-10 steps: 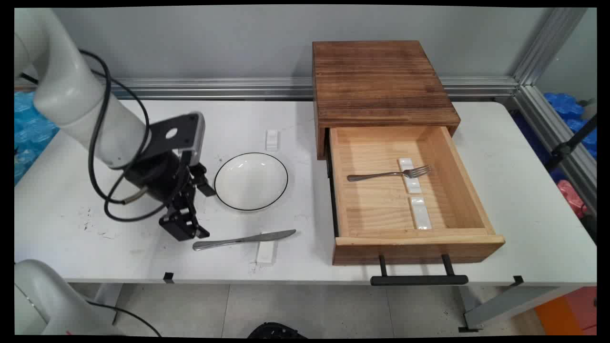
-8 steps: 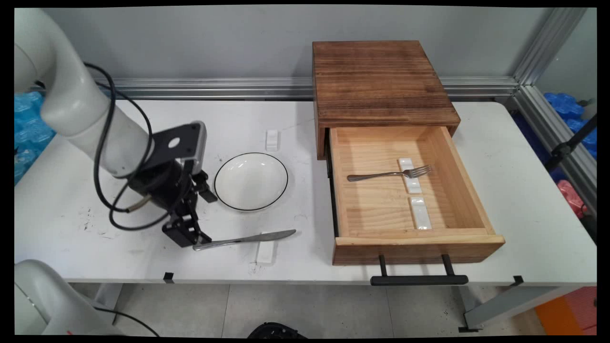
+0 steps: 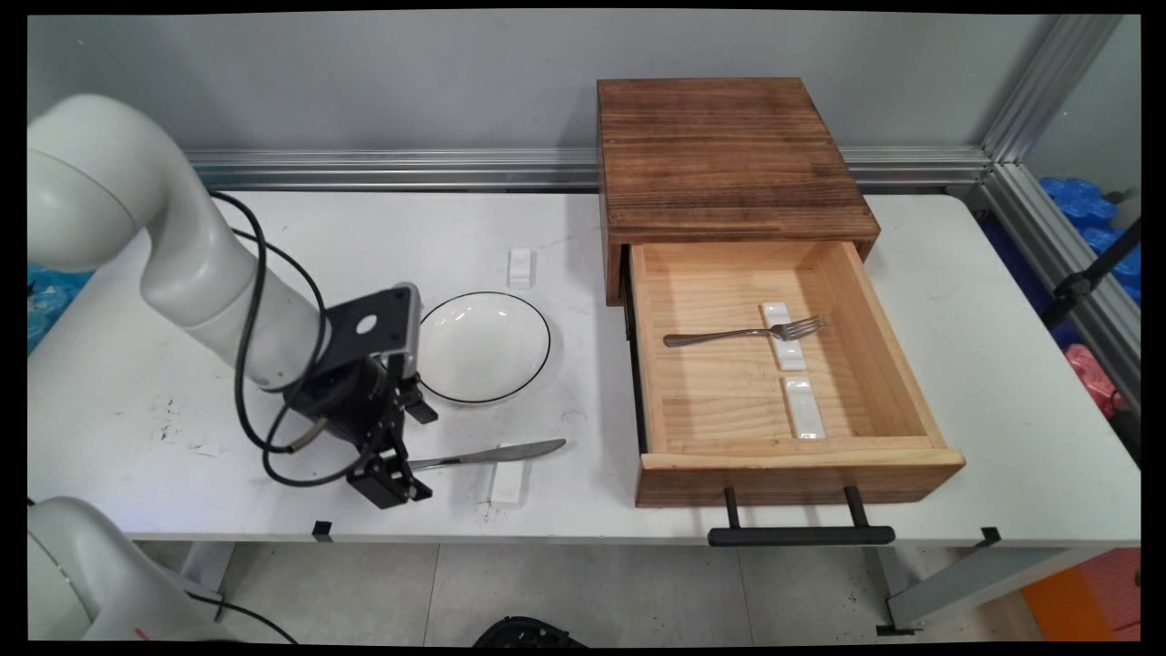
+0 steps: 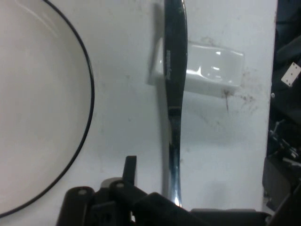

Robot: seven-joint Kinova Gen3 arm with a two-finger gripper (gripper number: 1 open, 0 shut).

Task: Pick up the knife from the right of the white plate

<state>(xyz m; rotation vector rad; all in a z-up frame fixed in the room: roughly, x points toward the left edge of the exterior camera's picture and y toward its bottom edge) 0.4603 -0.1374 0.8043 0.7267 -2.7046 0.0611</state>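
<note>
Gripper [image 3: 393, 480] low over the knife [image 3: 492, 453] handle beside the bowl [image 3: 483, 346], fingers wide open

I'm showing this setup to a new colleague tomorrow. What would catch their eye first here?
Likely the open wooden drawer at the right, with a fork lying across a white rest inside. Next, the gripper low at the table's near edge, over the handle of a knife whose blade lies on another rest, beside a black-rimmed bowl.
</note>
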